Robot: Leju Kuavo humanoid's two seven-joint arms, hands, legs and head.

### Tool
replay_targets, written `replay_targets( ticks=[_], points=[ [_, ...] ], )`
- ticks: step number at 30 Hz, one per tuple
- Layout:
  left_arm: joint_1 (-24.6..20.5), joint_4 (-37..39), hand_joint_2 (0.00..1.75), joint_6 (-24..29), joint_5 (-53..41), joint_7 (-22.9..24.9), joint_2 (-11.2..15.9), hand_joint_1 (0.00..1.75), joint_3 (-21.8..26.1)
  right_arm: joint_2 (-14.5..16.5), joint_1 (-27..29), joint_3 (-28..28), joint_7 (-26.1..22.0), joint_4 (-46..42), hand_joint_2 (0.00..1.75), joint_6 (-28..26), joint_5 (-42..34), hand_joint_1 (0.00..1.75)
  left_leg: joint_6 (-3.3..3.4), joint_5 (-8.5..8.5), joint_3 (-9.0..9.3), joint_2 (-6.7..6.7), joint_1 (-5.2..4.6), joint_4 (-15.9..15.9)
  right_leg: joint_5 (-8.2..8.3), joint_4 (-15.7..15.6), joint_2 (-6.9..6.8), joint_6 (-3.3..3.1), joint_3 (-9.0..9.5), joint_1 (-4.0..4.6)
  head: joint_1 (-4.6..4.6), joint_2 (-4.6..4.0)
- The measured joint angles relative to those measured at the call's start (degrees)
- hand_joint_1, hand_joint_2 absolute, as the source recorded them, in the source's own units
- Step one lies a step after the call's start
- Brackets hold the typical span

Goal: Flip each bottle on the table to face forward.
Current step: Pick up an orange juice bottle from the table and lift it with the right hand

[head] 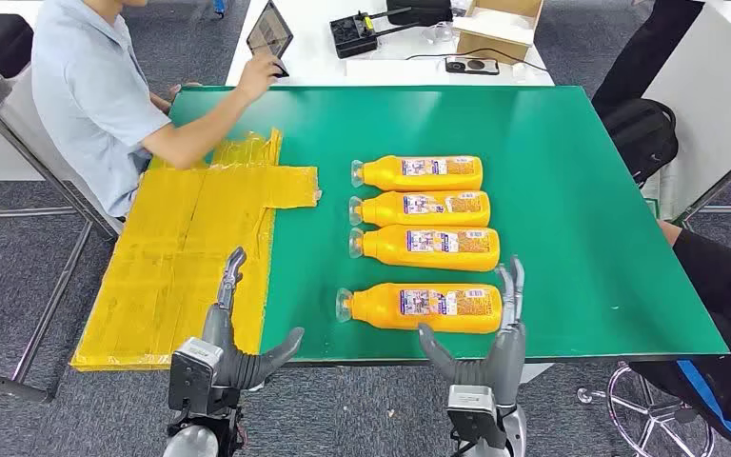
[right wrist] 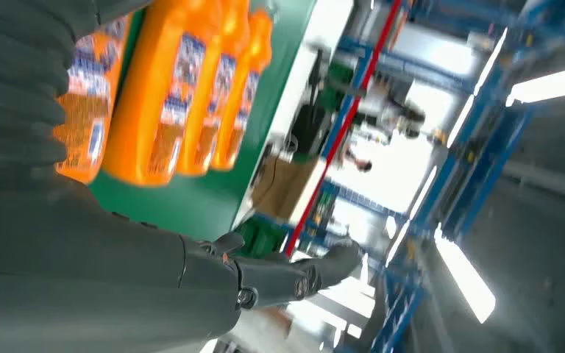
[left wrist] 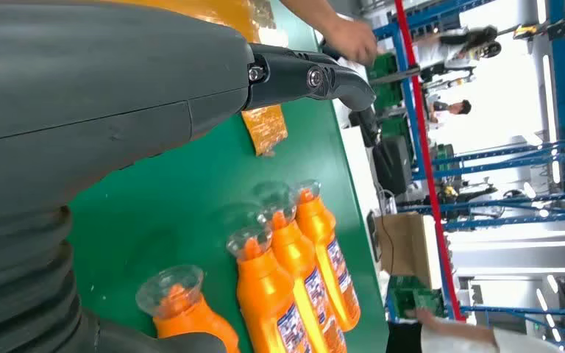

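Four orange bottles lie flat on the green table (head: 571,190), long axes running 9 to 3 o'clock with caps at 9; the nearest bottle (head: 424,307) lies at the front edge. The right hand (head: 495,338) is nearer — fingers spread, upright beside its base end, holding nothing. The left hand (head: 238,333) — open and empty too — sits off toward 8 o'clock.

Industrial workshop/lab: blue racking (left wrist: 485,158), green-topped worktable (head: 552,143), seated person (head: 95,86) with tablet (head: 269,35).
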Motion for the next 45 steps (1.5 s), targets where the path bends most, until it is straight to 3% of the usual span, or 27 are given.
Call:
replay_targets(
  ticks=[6, 17, 24, 32, 37, 45],
  points=[
    [0.08, -0.61, 1.75, 0.35, -0.46, -0.14, 0.02, 0.0, 0.19, -0.32, -0.35, 0.1, 0.19, 0.99, 1.75, 0.73, 0.5, 0.0, 0.0, 0.0, -0.01, 0.0, 0.0, 0.0, 0.0, 0.0, 0.0, 0.0, 0.0, 0.0, 0.01, 0.0],
    [1.45, -2.67, 1.75, 1.24, -1.92, -0.2, 0.37, 0.0, 0.92, -1.58, -1.15, -0.12, 9.68, 3.08, 1.75, 7.37, 11.86, 0.0, 0.0, -0.01, -0.01, 0.0, 0.0, 0.0, 0.0, 0.0, 0.0, 0.0, -0.01, 0.0, 0.0, 0.0],
    [1.08, -3.26, 1.75, -0.33, -2.78, 0.04, 0.66, 0.0, 1.5, -5.29, -3.37, -1.1, 17.3, 4.86, 1.75, 11.49, 23.96, 0.0, 0.01, 0.0, -0.01, 0.0, -0.02, 0.0, 0.01, 0.0, 0.0, 0.01, 0.0, -0.02, 0.01, 0.0],
    [0.93, -3.68, 1.75, -1.17, -3.76, 0.79, 0.68, 0.0, 1.83, -8.03, -4.67, -1.87, 21.88, 5.24, 1.75, 13.05, 31.42, 0.0, 0.01, 0.0, -0.01, 0.0, -0.02, 0.0, 0.01, 0.0, 0.0, 0.01, -0.03, -0.01, -0.01, 0.0],
    [0.9, -3.73, 1.75, -0.72, -4.24, 0.93, 0.71, 0.0, 2.06, -9.27, -4.94, -2.21, 23.63, 5.26, 1.75, 12.74, 34.29, 0.0, 0.01, 0.0, -0.02, 0.0, -0.02, 0.0, 0.0, 0.0, 0.0, 0.01, -0.02, -0.01, 0.01, 0.0],
    [1.01, -5.42, 1.75, 1.19, -1.74, 0.51, 0.74, 0.0, 3.4, -11.58, -5.98, -2.91, 28.61, 5.53, 1.75, 17.83, 36.71, 0.0, 0.01, 0.0, -0.02, 0.0, -0.02, 0.0, 0.01, 0.0, 0.0, 0.01, 0.0, -0.02, 0.0, 0.0]
  ],
)
